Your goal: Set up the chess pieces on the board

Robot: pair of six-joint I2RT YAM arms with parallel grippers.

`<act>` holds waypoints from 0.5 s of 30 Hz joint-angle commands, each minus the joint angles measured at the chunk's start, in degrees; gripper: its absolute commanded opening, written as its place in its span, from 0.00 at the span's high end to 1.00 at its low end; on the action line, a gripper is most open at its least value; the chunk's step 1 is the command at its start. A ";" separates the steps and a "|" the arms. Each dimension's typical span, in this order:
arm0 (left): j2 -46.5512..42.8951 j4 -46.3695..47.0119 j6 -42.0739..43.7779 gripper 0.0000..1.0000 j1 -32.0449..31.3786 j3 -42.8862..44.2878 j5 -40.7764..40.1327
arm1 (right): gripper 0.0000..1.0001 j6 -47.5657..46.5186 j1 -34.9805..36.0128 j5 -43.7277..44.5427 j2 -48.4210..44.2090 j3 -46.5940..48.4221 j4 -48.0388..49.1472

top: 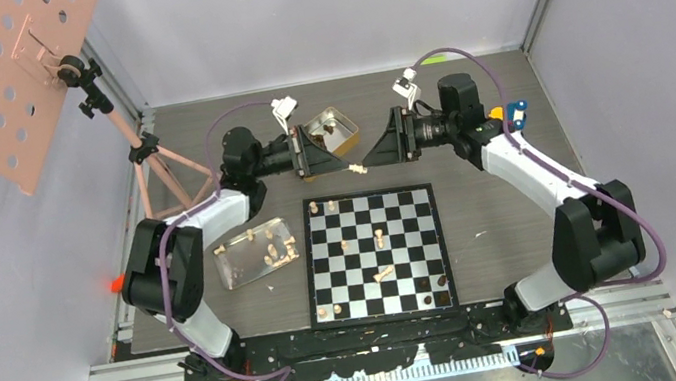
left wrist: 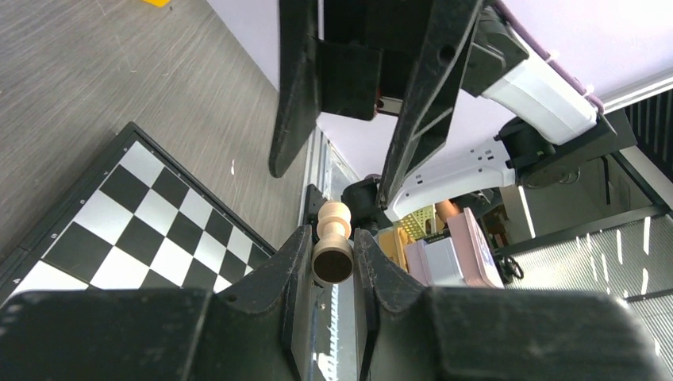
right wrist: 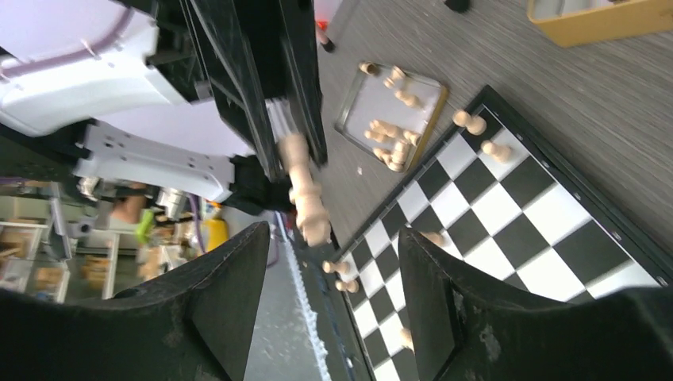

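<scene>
Both grippers meet nose to nose above the far edge of the board (top: 402,241). My left gripper (left wrist: 333,254) is shut on the base of a pale beige chess piece (left wrist: 333,236), which points out toward the right gripper. That same pale piece (top: 358,169) shows small between the two grippers from above. My right gripper (right wrist: 333,234) is open, its fingers (left wrist: 428,95) standing apart on either side of the piece's head without touching it. Several pale pieces (top: 380,238) stand or lie scattered on the board, and dark ones (top: 441,281) sit near its front right corner.
A clear tray (top: 237,271) with several pale pieces lies left of the board. A gold tin (top: 333,129) sits behind the left gripper. Coloured blocks (top: 510,111) lie at the far right. A tripod (top: 147,158) carrying a pink perforated panel stands at the far left.
</scene>
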 commanded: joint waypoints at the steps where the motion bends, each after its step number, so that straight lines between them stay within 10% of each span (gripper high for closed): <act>1: -4.13 7.25 0.96 1.00 -1.14 -1.79 -1.25 | 0.34 18.88 -0.25 -6.67 2.81 -1.87 23.49; 15: -5.56 14.20 3.82 1.00 -1.35 -5.82 -5.50 | 0.42 30.91 -0.19 -10.22 6.08 -4.86 38.17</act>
